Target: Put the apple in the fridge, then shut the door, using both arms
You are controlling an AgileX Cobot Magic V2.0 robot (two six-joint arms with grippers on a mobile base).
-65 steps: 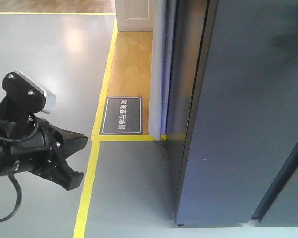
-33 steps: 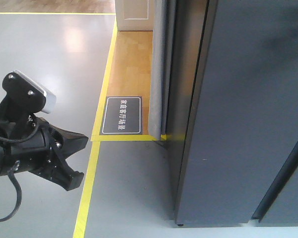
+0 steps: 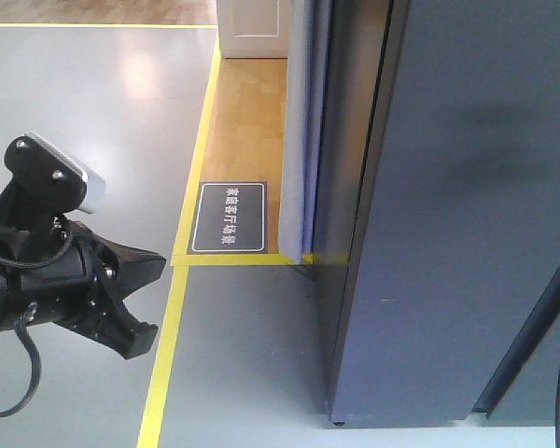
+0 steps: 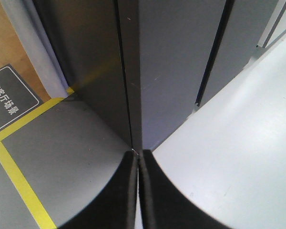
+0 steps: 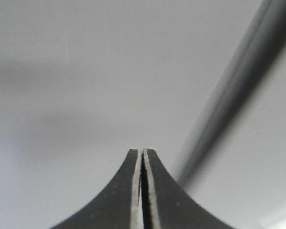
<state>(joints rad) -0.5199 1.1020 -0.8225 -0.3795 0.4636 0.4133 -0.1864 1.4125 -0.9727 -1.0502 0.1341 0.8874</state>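
Clearly no apple in any view; likely inside fridge. Door: tall, stiff, smooth dark grey panel, probably heavy-swinging; push flat on outer face, no grasp needed. Left gripper fingers pressed together, empty. Right gripper likewise closed, empty, near panel.

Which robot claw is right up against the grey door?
The right gripper: its shut jaws face the door close up. The left gripper hangs over the floor.
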